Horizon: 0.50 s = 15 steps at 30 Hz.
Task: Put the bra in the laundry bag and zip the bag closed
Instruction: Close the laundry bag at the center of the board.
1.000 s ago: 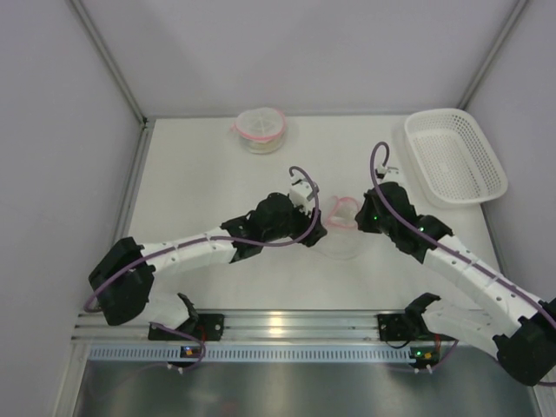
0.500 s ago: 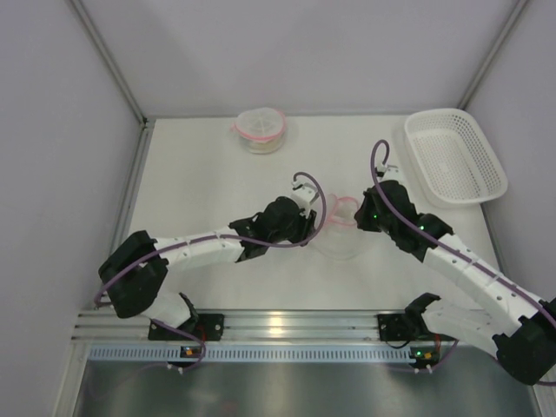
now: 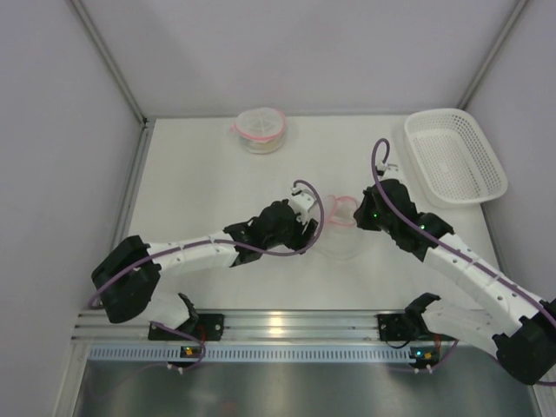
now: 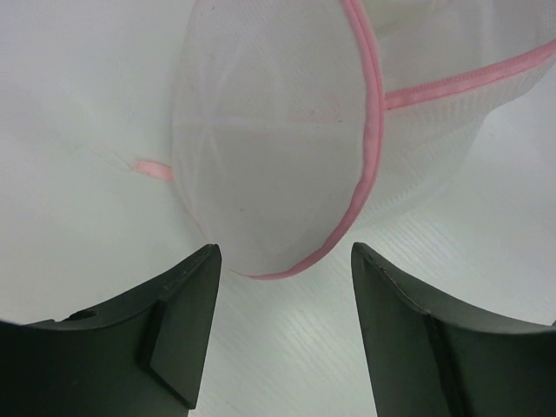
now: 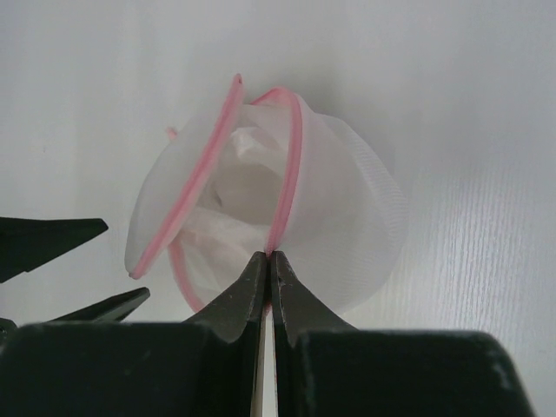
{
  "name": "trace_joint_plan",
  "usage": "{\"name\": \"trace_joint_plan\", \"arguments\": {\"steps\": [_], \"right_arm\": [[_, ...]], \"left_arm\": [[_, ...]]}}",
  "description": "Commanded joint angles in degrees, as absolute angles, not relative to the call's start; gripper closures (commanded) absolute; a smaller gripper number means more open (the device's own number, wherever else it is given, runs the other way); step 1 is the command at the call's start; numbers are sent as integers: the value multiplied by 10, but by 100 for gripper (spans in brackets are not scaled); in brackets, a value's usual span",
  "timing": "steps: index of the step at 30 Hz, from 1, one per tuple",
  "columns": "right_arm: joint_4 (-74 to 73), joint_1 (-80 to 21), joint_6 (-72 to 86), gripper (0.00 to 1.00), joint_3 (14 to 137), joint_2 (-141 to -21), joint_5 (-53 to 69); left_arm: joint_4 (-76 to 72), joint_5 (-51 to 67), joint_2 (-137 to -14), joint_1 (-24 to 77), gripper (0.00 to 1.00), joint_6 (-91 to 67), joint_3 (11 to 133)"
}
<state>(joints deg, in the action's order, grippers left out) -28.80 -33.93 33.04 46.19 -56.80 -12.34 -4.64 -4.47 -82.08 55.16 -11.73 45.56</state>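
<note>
Bra [image 5: 248, 198] appears inside laundry bag [image 3: 340, 234] at centre of table [image 3: 200, 174]; right gripper [image 5: 268, 257] pinches its pink rim [image 5: 292, 165], left gripper [image 4: 285, 261] open and empty at the flap [image 4: 269, 148]: closing step, next must find zipper pull.

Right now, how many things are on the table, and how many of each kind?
Mesh bags with pink trim: 2 (middle bag, back bag)
White basket: 1
White bra inside the middle bag: 1
Total: 4
</note>
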Motion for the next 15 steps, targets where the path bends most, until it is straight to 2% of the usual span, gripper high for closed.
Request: {"name": "trace_joint_plan", "arguments": {"steps": [1,4,7,8,11,12,13,15], "right_arm": [[-279,-331,330,100,488,-566,-120],[-279,-332,331,100,488,-565,-118],[-278,-332,330,100,490,-563,-119],[-279,-331,328,100,490,-563,-120],[-277,-331,327,100,492,-566,-118],[-274,-331,327,100,492,-566,-116],[-273,-332,327,100,492,-567,-114],[-269,-332,329,100,492,-569,-112]], "left_arm": [[-55,-83,-806,553,33,-90,452],[-52,-87,-833,553,34,-88,462],[-73,-84,-851,554,44,-95,462],[-83,-96,-853,553,58,-98,461],[-113,-106,-857,553,78,-108,454],[-117,-109,-856,553,93,-112,454],[-120,-112,-853,553,100,-113,456],[-120,-122,-839,554,100,-111,462]]}}
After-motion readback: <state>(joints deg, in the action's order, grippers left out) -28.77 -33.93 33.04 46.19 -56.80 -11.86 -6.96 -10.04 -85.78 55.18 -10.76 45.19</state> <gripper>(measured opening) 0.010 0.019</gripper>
